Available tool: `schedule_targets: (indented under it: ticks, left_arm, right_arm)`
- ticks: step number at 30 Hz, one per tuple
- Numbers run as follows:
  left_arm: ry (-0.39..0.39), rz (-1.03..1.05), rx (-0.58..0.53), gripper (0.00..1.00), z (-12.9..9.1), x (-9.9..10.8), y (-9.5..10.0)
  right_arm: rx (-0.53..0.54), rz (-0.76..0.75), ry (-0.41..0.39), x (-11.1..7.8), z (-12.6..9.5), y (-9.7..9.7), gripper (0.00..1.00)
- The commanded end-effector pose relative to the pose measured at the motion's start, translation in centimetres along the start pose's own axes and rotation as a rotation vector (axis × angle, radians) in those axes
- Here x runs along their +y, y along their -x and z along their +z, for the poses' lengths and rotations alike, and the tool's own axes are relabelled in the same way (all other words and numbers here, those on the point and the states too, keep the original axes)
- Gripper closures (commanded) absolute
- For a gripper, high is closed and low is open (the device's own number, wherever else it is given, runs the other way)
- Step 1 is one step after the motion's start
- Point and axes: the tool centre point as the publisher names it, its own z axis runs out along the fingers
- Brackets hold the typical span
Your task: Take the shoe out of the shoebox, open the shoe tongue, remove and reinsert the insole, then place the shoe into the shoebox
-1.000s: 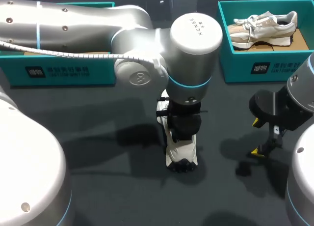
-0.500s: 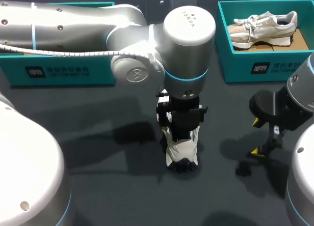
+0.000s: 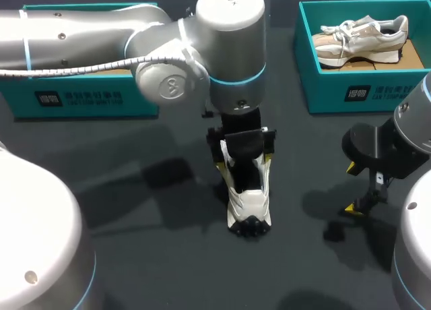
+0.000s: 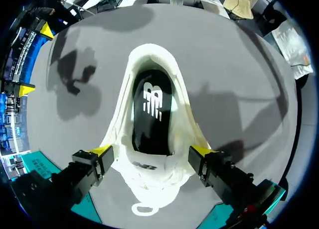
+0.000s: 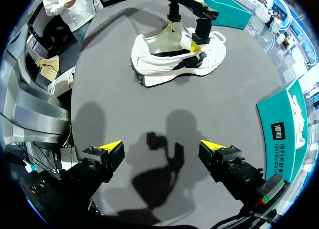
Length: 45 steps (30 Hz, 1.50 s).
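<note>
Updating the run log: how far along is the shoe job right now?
Done: white shoe is out, upright on the table. In hand: left tool hangs open over its tongue, black insole seated inside; whether it was already pulled and refitted, cannot tell. Right tool open, off to the side. Left: boxing the shoe.

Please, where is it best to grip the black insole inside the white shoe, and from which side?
Probably its heel end, coming from straight above. The white shoe stands upright with its mouth open upward; the insole lies flat inside, walled on all sides by the upper. The left end effector hangs open over the tongue.
</note>
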Motion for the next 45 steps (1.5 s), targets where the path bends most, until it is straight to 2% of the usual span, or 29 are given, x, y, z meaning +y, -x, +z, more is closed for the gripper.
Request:
schedule_targets:
  ticks: [1,9,11,14,15,16,23,30,34,38,45]
  left_arm:
    - [-0.009,0.002,-0.012,0.00,-0.5,1.0,-0.4]
    - [-0.020,-0.006,-0.028,0.05,-2.0,3.3,0.2]
    - [-0.022,-0.005,-0.039,0.14,-2.6,3.8,0.3]
    - [-0.031,-0.005,-0.061,0.33,-3.5,4.3,0.6]
    - [-0.035,-0.006,-0.066,0.49,-3.8,4.5,0.7]
    - [-0.045,-0.006,-0.070,0.51,-3.9,4.7,0.8]
    - [-0.065,-0.009,-0.054,0.55,-4.6,4.8,1.6]
    - [-0.109,0.014,-0.042,0.55,-5.0,2.8,1.4]
    - [-0.146,0.049,-0.039,0.55,-4.6,1.2,1.0]
    - [-0.149,0.077,-0.033,0.55,-3.8,-0.1,0.7]
    - [-0.170,0.088,-0.020,0.55,-1.9,-1.0,0.5]
  right_arm:
    - [-0.004,-0.001,0.001,-0.1,0.0,-0.2,0.00]
    - [-0.004,-0.001,0.001,-0.1,0.0,-0.2,0.00]
    - [-0.004,-0.001,0.001,-0.1,0.0,-0.2,0.00]
    - [-0.004,-0.001,0.001,-0.1,0.0,-0.2,0.00]
    - [-0.004,-0.001,0.001,-0.1,0.0,-0.2,0.00]
    - [-0.004,-0.001,0.001,-0.1,0.0,-0.2,0.00]
    - [-0.004,-0.001,0.001,-0.1,0.0,-0.2,0.00]
    - [-0.004,-0.001,0.001,-0.1,0.0,-0.2,0.00]
    - [-0.004,-0.001,0.001,-0.1,0.0,-0.2,0.00]
    - [-0.004,-0.001,0.001,-0.1,0.0,-0.2,0.00]
    - [-0.004,-0.001,0.001,-0.1,0.0,-0.2,0.00]
